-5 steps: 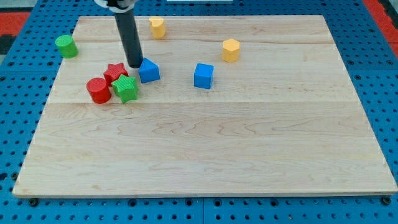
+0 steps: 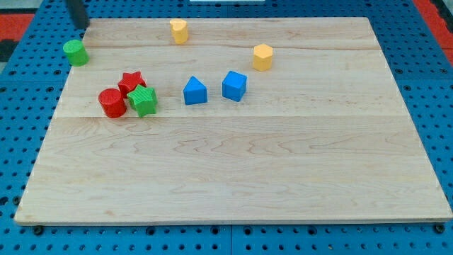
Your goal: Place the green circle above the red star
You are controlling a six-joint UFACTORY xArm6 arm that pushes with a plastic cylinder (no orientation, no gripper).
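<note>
In the single camera view, the wooden counter point(image 2: 233, 170) is seen laid out with its blocks gathered mostly toward its far left part. My tip point(image 2: 83, 27) is found at the counter's far left corner, just beyond the green circle point(image 2: 75, 52), which stands close to the left edge near that same corner; a small gap seems to be left between the two, though contact cannot be ruled out at this size. No pincer is carried by this arm (only a straight dark rod), so nothing can be reported as apart, together or clamped. The tip's place on the far side of the green circle is judged to suit a push that sends the block toward the near right, along the way to its goal. The red star point(image 2: 132, 82) is seen well apart from the green circle, further in from the left edge, and it is packed tightly: a red cylinder point(image 2: 112, 103) is pressed against its near left side and a green star point(image 2: 143, 101) against its near right side. The spot just beyond the red star, toward the far edge, is bare, so the task is judged not yet done. A blue triangular block point(image 2: 195, 91) and a blue cube point(image 2: 234, 86) are set side by side toward the counter's middle, while a yellow block point(image 2: 178, 30) sits by the far edge and a yellow hexagonal block point(image 2: 262, 57) lies further right.
</note>
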